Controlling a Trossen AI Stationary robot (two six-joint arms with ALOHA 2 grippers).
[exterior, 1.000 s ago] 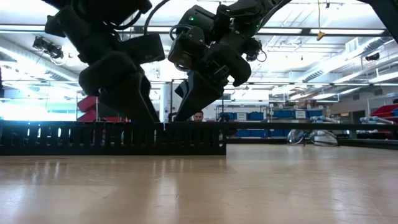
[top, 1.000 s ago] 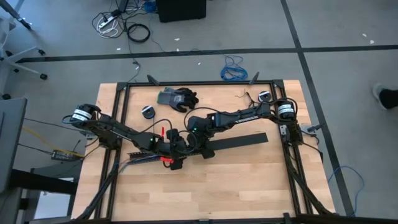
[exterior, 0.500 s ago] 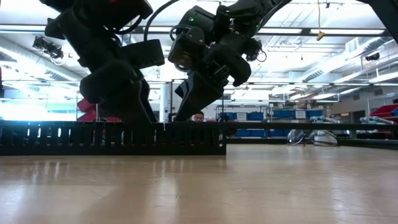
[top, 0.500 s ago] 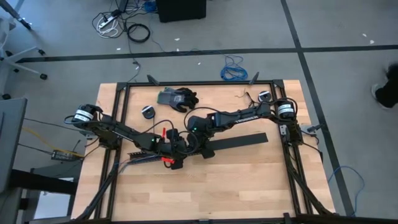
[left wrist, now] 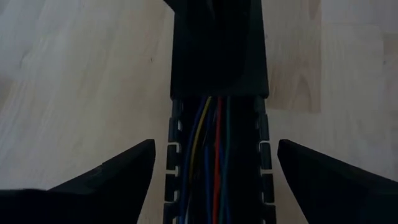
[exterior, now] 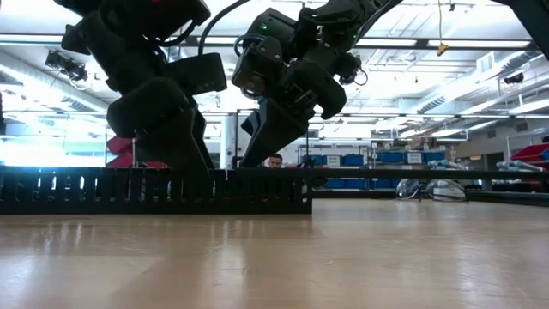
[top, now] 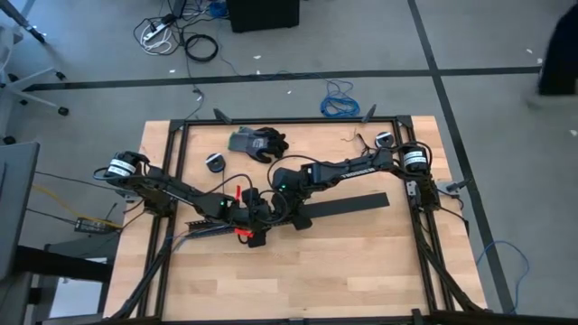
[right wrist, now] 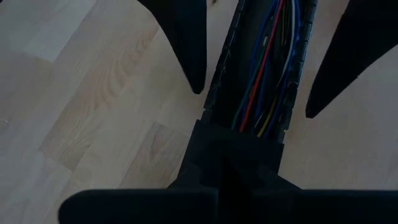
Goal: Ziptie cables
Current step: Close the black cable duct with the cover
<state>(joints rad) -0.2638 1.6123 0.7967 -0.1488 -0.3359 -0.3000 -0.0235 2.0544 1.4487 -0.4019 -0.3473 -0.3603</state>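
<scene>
The cables [left wrist: 214,155], thin, light and limp, are lying in the slotted channel [left wrist: 175,162]; left pincer [left wrist: 214,186] is straddling it wide, right pincer [right wrist: 236,168] closed.

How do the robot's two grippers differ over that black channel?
The left gripper is open, its fingers straddling the slotted channel; the right gripper is shut, its tip directly above the channel. Both are dark and face each other over the cables lying inside.

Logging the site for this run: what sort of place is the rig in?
Probably a workshop or lab: shelves of blue bins behind the table, ceiling strip lights, loose cords on a grey taped floor.
</scene>
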